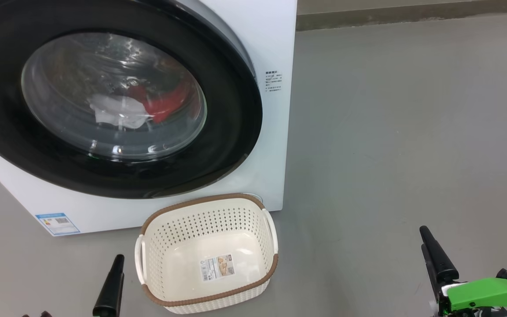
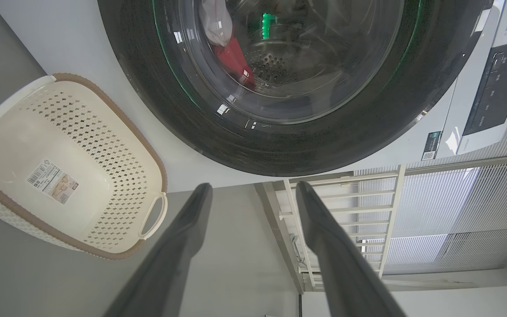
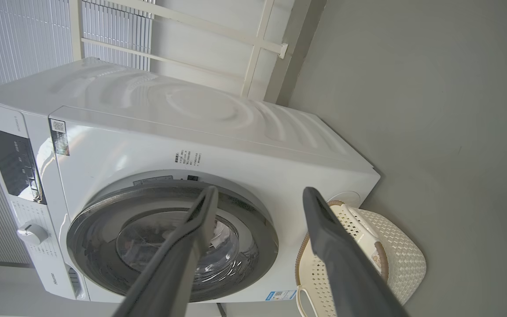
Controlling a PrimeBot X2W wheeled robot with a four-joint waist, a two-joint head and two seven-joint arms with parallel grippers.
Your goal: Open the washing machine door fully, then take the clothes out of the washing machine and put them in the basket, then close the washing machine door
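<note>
Door [image 1: 236, 110] is slightly ajar on washing machine [image 1: 275, 44]; clothes [image 1: 156, 105] are seen behind the glass. Empty basket [image 1: 209, 200] is set on floor [image 1: 390, 132]. Left gripper [image 2: 253, 187] and right gripper [image 3: 260, 190] are spread, nothing held. Door lies directly far of left gripper, judged nearer.

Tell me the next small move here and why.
Probably raise the right gripper, open and hanging low, toward the black rim of the washing machine door. The door looks slightly ajar, the clothes lie behind its glass, and the basket stands empty in front, so opening comes first. I cannot tell where the handle is.
</note>
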